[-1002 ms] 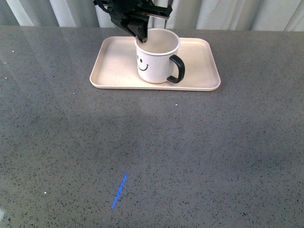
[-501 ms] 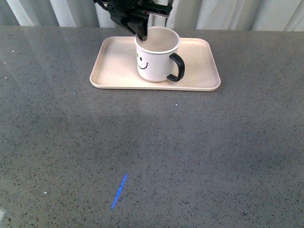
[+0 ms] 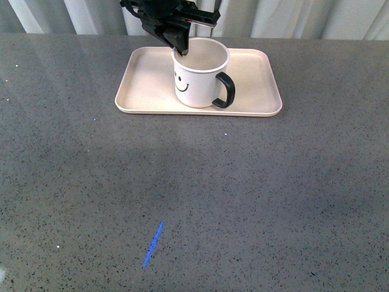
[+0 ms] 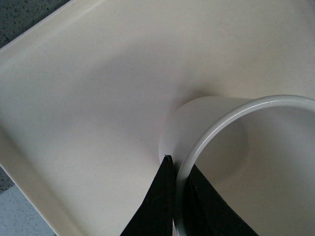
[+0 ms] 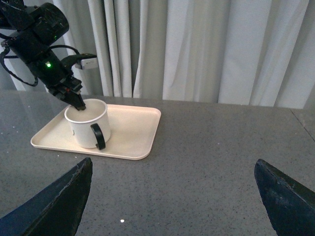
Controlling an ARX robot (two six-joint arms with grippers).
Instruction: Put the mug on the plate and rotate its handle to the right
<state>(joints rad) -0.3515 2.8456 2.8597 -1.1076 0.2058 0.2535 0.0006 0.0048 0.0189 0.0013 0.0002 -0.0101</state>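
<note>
Left gripper, clamped across the far-left rim of the white smiley-face mug standing on the pale beige rectangular plate, gives me a pivot grip to swing its glossy black loop handle, now near-right, fully right.

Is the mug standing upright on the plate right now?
Not quite: the mug is tipped slightly on the plate, rim tilted, left gripper pinching its rim.
</note>
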